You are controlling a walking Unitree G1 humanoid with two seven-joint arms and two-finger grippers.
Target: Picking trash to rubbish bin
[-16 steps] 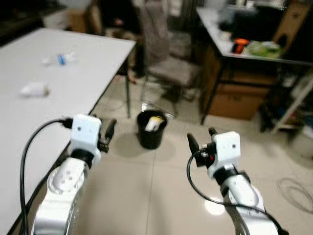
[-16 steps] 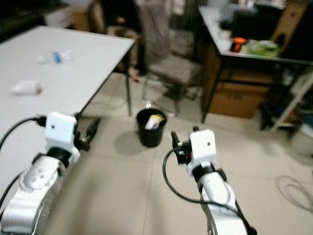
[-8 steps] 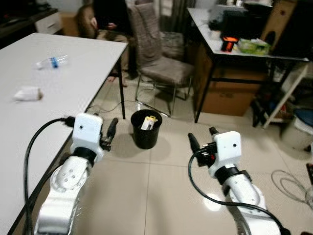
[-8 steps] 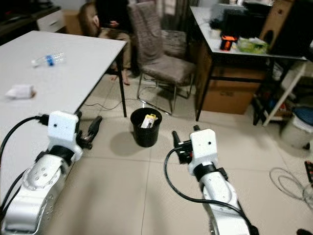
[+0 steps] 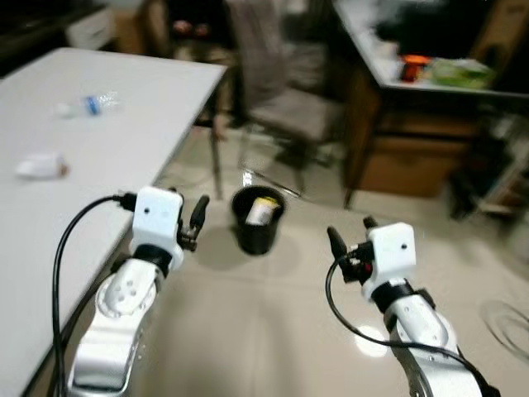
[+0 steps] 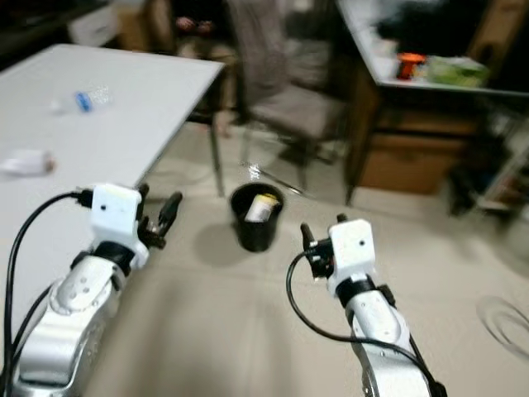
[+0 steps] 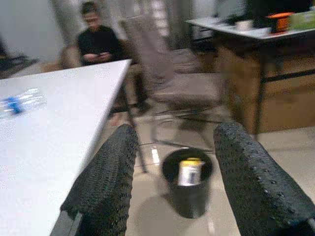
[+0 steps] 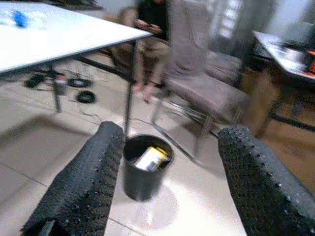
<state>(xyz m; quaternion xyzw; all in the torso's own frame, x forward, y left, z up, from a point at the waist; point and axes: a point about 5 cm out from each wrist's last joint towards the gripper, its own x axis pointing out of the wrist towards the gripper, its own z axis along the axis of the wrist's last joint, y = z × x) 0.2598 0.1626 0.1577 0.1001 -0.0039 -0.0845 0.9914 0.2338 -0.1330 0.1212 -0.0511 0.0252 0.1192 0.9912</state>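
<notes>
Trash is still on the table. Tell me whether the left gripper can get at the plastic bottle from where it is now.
Probably not yet. The left gripper, open and empty, hangs off the white table's edge, over the floor near the bin. The plastic bottle lies far up the tabletop, nothing in between, but likely beyond reach.

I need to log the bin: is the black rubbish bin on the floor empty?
No, the black rubbish bin already holds a yellow-and-white piece of trash.

A glossy tiled floor (image 5: 273, 314) was seen under a matt black plastic rubbish bin (image 5: 257, 220), a smooth white table (image 5: 99, 149) bore a clear plastic bottle (image 5: 87, 105) and crumpled paper (image 5: 40, 166), a cloth-covered chair (image 7: 172, 83) stood on metal legs, and the finger pads (image 8: 88, 182) looked rough, dimpled rubber.
</notes>
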